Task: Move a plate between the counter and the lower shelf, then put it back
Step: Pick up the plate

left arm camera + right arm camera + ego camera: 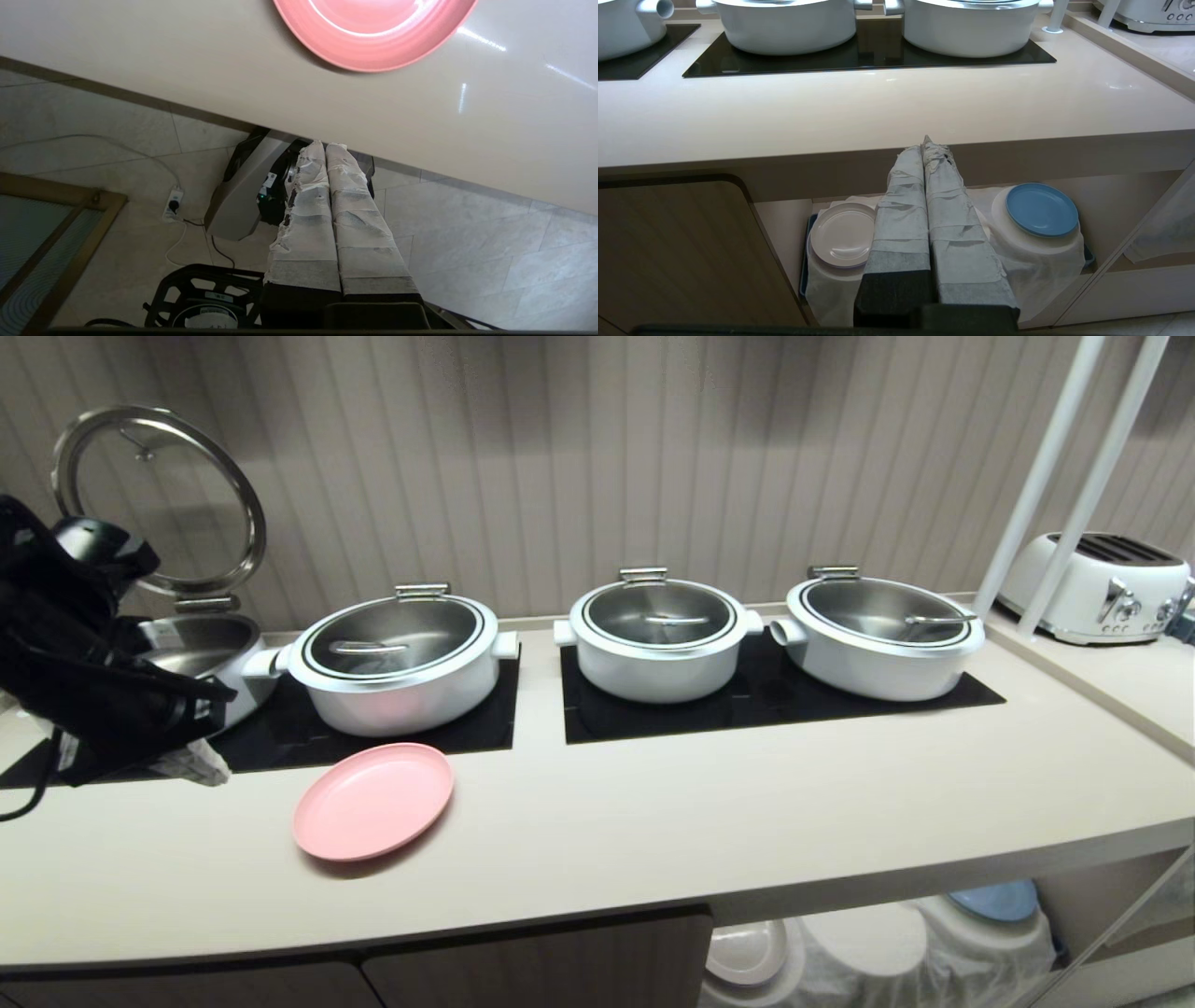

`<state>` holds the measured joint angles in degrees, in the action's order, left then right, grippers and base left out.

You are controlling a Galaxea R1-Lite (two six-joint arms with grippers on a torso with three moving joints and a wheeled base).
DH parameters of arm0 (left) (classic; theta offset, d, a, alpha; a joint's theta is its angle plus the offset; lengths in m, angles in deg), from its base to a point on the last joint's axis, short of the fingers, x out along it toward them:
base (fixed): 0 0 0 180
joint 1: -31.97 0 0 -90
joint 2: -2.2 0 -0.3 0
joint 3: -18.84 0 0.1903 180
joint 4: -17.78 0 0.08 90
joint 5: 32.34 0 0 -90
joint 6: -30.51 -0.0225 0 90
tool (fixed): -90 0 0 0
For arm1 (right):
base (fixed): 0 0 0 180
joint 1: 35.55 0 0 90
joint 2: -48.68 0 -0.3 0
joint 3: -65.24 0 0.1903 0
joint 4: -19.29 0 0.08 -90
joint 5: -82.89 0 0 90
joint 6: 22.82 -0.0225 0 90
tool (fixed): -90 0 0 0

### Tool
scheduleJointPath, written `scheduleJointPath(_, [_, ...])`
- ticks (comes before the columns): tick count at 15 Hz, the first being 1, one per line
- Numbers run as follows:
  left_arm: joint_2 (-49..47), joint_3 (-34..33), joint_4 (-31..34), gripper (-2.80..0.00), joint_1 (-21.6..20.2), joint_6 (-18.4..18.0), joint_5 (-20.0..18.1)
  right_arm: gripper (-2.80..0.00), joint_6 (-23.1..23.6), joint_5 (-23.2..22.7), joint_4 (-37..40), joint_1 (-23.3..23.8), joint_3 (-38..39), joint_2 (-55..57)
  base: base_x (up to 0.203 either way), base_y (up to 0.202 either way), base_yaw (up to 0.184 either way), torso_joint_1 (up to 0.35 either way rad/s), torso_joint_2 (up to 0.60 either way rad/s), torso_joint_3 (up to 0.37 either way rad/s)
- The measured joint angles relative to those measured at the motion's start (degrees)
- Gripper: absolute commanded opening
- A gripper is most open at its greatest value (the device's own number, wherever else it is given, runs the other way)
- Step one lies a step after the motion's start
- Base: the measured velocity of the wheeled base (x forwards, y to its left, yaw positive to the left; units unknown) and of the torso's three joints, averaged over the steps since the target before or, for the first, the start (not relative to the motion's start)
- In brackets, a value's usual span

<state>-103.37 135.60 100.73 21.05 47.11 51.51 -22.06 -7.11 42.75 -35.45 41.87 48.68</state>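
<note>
The pink plate [373, 800] lies flat on the counter [709, 803], in front of the second white pot from the left. My left gripper [191, 765] hangs over the counter's left end, a short way left of the plate, shut with nothing between its taped fingers. In the left wrist view the left gripper [325, 145] points past the counter's front edge toward the floor, with the plate [373, 32] beyond its tips. My right gripper [926, 142] is shut and empty, held higher than the counter top and pointing nearly level. The middle cloth mound is mostly hidden behind its fingers.
Several white pots [658, 639] stand on black hob panels [766, 705]; the leftmost has its glass lid [159, 499] raised. A white toaster [1097, 583] and two white posts [1064, 476] are at the right. On the shelf's mounds sit a cream plate [843, 234] and a blue plate [1041, 209].
</note>
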Motion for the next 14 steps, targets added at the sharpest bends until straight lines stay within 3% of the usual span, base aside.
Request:
scheduleJointPath(6, [-11.8,4.3,-1.6,-2.8,-0.2,-3.3,0.5,-2.8,0.0,0.0,0.0,0.0,0.0,0.0,0.0,0.0,0.0,0.0,0.0,0.0])
scheduleJointPath(14, [-19.0,4.5,-6.4,-2.8,-0.1,-3.8,0.7,-2.8,0.0,0.0,0.0,0.0,0.0,0.0,0.0,0.0,0.0,0.0,0.0,0.0])
